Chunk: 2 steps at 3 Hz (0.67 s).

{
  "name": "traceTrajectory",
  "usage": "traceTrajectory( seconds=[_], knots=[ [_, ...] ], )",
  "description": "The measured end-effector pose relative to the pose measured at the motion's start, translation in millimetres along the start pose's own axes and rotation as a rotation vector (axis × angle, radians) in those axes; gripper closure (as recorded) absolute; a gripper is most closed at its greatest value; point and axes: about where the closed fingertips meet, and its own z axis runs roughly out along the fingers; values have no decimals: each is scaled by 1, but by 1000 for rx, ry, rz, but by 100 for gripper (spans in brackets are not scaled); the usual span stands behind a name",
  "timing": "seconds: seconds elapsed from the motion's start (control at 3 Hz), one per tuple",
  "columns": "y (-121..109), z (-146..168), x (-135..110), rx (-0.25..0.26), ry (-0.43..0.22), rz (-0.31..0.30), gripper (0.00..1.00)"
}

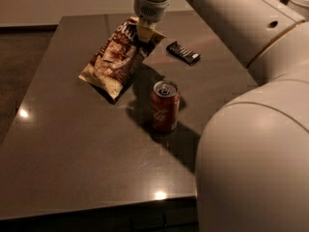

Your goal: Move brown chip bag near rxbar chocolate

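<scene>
The brown chip bag (pixel 116 59), crinkled dark brown and cream foil, hangs tilted over the far middle of the table with its lower end near the surface. My gripper (pixel 145 32) is shut on the bag's upper right corner and holds it up. The rxbar chocolate (pixel 183 52), a small flat black bar with white lettering, lies on the table just right of the gripper, a short gap from the bag's top edge.
A red-brown soda can (pixel 165 106) stands upright in front of the bag and bar. The dark table (pixel 72 144) has its front edge near the bottom. My large white arm (pixel 251 129) fills the right side.
</scene>
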Motion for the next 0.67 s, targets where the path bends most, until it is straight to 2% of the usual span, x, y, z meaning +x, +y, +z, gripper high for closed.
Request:
traceTrajectory(
  seconds=[0.33, 0.67],
  knots=[
    [-8, 0, 26, 15, 34, 63, 100],
    [-19, 7, 40, 33, 54, 107, 100]
  ],
)
